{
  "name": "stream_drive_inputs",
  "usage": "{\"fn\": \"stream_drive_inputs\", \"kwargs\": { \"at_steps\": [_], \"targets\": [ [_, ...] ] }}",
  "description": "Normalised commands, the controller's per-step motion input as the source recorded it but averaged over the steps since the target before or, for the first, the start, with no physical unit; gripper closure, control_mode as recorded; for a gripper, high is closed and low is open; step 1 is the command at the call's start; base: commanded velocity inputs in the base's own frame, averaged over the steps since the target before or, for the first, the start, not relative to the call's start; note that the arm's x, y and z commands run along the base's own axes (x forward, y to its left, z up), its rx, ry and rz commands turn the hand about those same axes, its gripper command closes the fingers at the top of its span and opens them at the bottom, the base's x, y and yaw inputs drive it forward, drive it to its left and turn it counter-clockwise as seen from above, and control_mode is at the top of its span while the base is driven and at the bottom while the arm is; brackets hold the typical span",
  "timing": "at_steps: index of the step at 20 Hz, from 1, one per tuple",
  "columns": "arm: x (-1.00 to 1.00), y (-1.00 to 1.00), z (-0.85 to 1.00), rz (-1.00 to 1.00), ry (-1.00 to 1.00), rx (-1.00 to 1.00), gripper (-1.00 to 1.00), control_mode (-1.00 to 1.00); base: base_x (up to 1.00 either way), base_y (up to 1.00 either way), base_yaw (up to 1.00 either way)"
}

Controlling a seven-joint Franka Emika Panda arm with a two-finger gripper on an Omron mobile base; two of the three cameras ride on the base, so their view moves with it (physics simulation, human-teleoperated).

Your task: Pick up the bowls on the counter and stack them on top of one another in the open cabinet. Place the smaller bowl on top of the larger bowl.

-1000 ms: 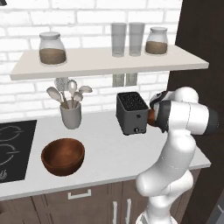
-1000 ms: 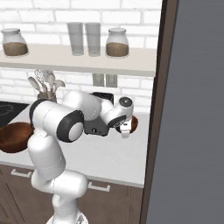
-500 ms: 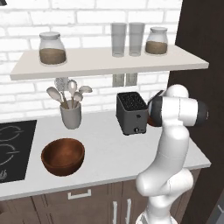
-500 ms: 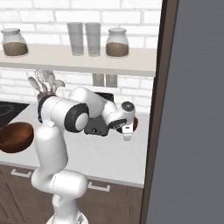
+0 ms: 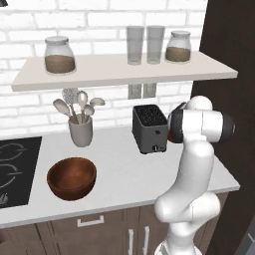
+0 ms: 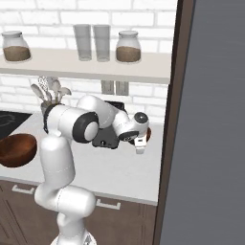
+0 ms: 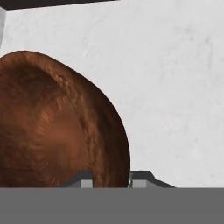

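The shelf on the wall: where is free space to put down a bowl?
The open cabinet is bare between the left jar and the two glasses, and along its front edge. The right end is crowded: the glasses and the right jar stand close together.

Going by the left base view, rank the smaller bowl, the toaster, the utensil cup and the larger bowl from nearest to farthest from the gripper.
1. smaller bowl, right at the gripper, its rim between the fingertips.
2. toaster, just left of the hand.
3. utensil cup, farther left by the wall.
4. larger bowl, farthest left, near the counter's front edge.
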Motion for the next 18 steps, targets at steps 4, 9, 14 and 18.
{"fn": "stream_drive_inputs", "kwargs": {
  "at_steps": [4,9,14,18],
  "targets": [
    [-0.28,0.0,0.0,0.0,0.01,0.0,1.0,-1.0,0.0,0.0,0.0],
    [-0.92,-0.04,0.4,0.0,-0.01,0.06,1.0,-1.0,0.0,0.0,0.0],
    [-1.0,0.0,0.79,0.0,0.0,0.07,1.0,-1.0,0.0,0.0,0.0],
    [-0.96,0.16,1.0,0.0,0.0,0.02,1.0,-1.0,0.0,0.0,0.0]
  ]
}}
